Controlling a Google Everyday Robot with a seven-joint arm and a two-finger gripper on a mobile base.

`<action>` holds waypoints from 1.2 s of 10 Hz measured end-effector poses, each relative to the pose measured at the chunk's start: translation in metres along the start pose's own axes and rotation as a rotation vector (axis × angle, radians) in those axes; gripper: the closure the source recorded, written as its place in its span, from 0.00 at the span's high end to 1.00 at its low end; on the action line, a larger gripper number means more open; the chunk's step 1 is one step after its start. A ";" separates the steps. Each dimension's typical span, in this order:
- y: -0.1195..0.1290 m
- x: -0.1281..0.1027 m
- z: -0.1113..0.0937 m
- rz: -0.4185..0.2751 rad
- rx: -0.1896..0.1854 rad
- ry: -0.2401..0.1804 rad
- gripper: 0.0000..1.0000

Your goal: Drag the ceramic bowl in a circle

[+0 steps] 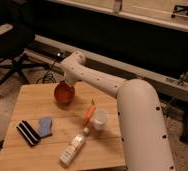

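Gripper (pixel 67 84): at the far rim of the bowl, right below the white wrist; closed. Mostly hidden by the wrist, so cannot tell whether the rim is pinched between the fingers or only touched.
Bowl (pixel 64 93): red-orange, glossy, round and shallow; at the far part of the table, a little left of its middle. Far edge under the gripper, inside turned toward the camera.
Arm (pixel 104 85): white, thick, coming in from the lower right, passing over the right side of the table and bending down to the bowl.
Table (pixel 29 102): light wood, square top, seen from above and slightly from the front.
Cup (pixel 100 119): white, upright, right of the middle, near the arm and well apart from the bowl.
Carrot (pixel 89 114): orange, long, just left of the cup, lying at an angle, thin end toward the front.
Bottle (pixel 73 148): white, lying on its side near the front edge, its cap end just beside the thin end of the carrot.
Cloth (pixel 45 126): blue, small, on the left front part.
Striped block (pixel 28 132): black with pale stripes, just left of the cloth, touching or nearly so.
Chair (pixel 9 55): dark, on wheels, on the floor beyond the left side of the table.
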 end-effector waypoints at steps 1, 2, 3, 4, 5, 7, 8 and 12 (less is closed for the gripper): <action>0.019 -0.005 0.006 0.013 -0.042 -0.008 0.00; 0.032 -0.012 0.014 0.028 -0.067 -0.020 0.00; 0.045 -0.024 0.024 0.053 -0.086 -0.040 0.00; 0.058 -0.039 0.032 0.081 -0.103 -0.065 0.00; 0.070 -0.053 0.037 0.109 -0.115 -0.085 0.00; 0.095 -0.085 0.038 0.163 -0.142 -0.114 0.00; 0.105 -0.099 0.033 0.181 -0.156 -0.121 0.00; 0.113 -0.149 -0.003 0.185 -0.200 -0.125 0.00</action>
